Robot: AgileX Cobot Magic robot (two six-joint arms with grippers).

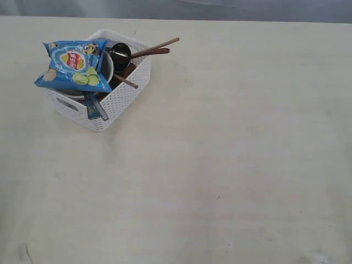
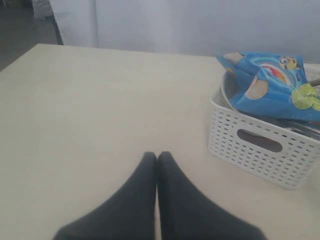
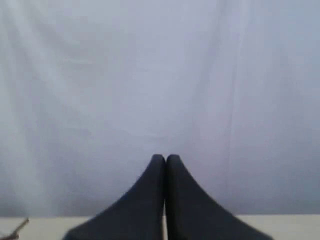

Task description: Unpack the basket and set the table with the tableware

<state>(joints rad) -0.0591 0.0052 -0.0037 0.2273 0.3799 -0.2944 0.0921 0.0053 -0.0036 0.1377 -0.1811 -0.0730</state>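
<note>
The basket (image 1: 118,99) sits at ten o'clock on the table (image 1: 231,165). The left gripper (image 2: 157,157) and right gripper (image 3: 165,159) are pinched closed and empty. The wooden spoon (image 1: 154,52) is probably light and stiff, and its jutting handle looks easiest to grasp.

The exterior view looks steeply down from high over the surface (image 1: 231,165), the basket (image 1: 124,91) at its far left; the left wrist view sits low, facing along the surface, close to the same basket and chip bag (image 1: 71,65). The right wrist view faces level at a pale curtain (image 3: 160,75); only a strip of surface shows.
</note>
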